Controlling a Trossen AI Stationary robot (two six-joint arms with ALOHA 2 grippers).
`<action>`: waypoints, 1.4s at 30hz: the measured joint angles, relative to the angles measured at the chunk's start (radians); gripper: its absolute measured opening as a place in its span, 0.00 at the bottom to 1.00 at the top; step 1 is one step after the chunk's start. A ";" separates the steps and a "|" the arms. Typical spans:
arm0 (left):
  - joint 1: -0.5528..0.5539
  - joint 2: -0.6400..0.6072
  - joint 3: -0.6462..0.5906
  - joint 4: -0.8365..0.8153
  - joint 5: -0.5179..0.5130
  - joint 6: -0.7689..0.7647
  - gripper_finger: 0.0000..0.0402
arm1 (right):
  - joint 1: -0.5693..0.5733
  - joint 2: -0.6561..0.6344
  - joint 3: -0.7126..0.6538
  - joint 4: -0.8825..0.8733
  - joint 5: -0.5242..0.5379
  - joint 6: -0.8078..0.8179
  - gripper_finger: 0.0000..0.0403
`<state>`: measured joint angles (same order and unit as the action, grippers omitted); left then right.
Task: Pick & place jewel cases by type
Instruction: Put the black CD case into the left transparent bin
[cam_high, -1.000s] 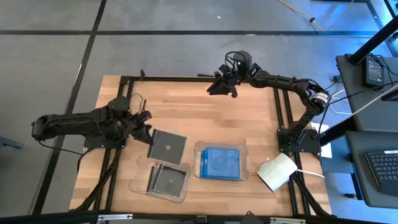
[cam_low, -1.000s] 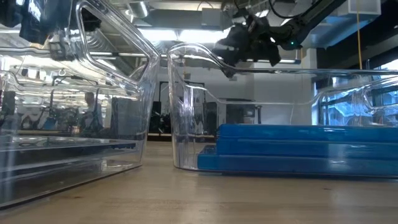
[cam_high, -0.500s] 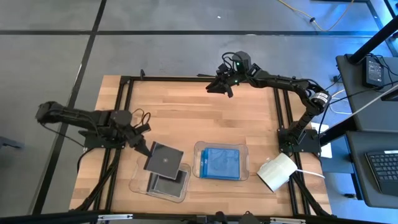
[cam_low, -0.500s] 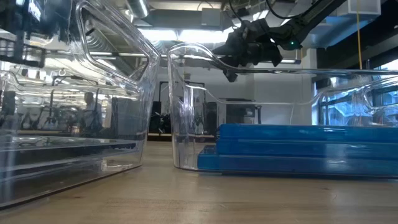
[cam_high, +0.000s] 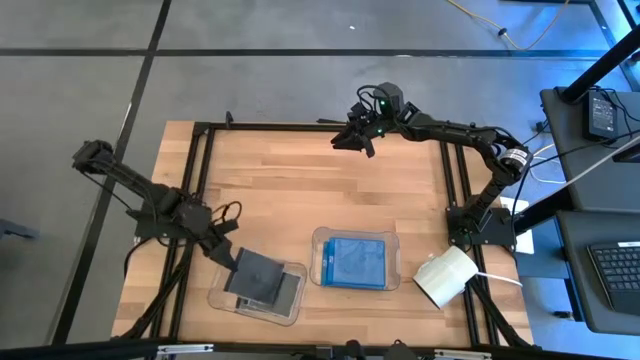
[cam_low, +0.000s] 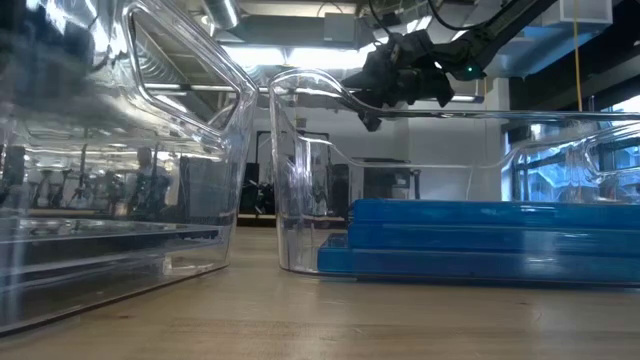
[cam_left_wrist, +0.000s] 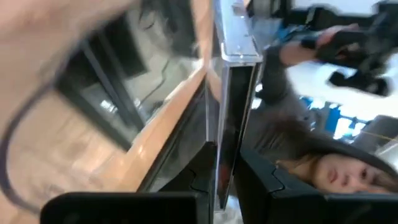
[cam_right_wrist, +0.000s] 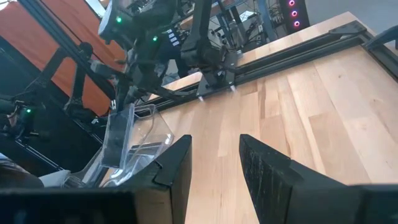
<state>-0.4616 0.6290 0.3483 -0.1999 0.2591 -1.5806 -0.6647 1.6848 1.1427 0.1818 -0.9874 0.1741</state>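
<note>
I've got the left gripper (cam_high: 224, 258) clamped narrow on the edge of a dark jewel case (cam_high: 257, 274), holding it tilted over the left clear tray (cam_high: 222, 298). In the left wrist view the case (cam_left_wrist: 231, 93) sits edge-on between my two fingers (cam_left_wrist: 198, 174), pinched by its thin side. That makes sense to me, since a flat case is hard to lift any other way off the table (cam_high: 300, 190).

The tray under it already has dark cases lying flat, one (cam_high: 285, 290) showing beside the held one. I can't count them exactly from above. The right clear tray (cam_high: 322, 240) holds the blue jewel cases (cam_high: 356, 262), stacked flat; the low view shows that stack (cam_low: 480, 235) as layered blue slabs. So sorting is dark to the left tray, blue to the right. No loose cases are left on the table, so I judge this is the last dark one going in.

The right gripper (cam_high: 357, 140) hangs above the table's far edge, well apart from both trays, parked out of my way I guess. Its fingers (cam_right_wrist: 174, 165) stand partly apart with nothing between them.

Risk as I see it: the case is tilted, so a release from here could leave it leaning on the tray wall instead of lying flat.
</note>
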 joint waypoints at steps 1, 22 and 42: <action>-0.014 0.019 0.001 -0.002 0.003 -0.014 0.09 | 0.000 0.000 0.000 0.000 0.000 0.000 0.34; -0.041 0.108 0.000 0.017 -0.058 -0.033 0.18 | 0.000 0.000 0.000 0.000 0.000 0.002 0.34; -0.041 0.065 0.000 0.040 0.068 -0.254 0.46 | 0.000 0.000 0.000 0.000 0.000 0.000 0.34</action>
<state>-0.5022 0.6938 0.3481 -0.1604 0.3272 -1.8346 -0.6643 1.6852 1.1427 0.1814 -0.9871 0.1741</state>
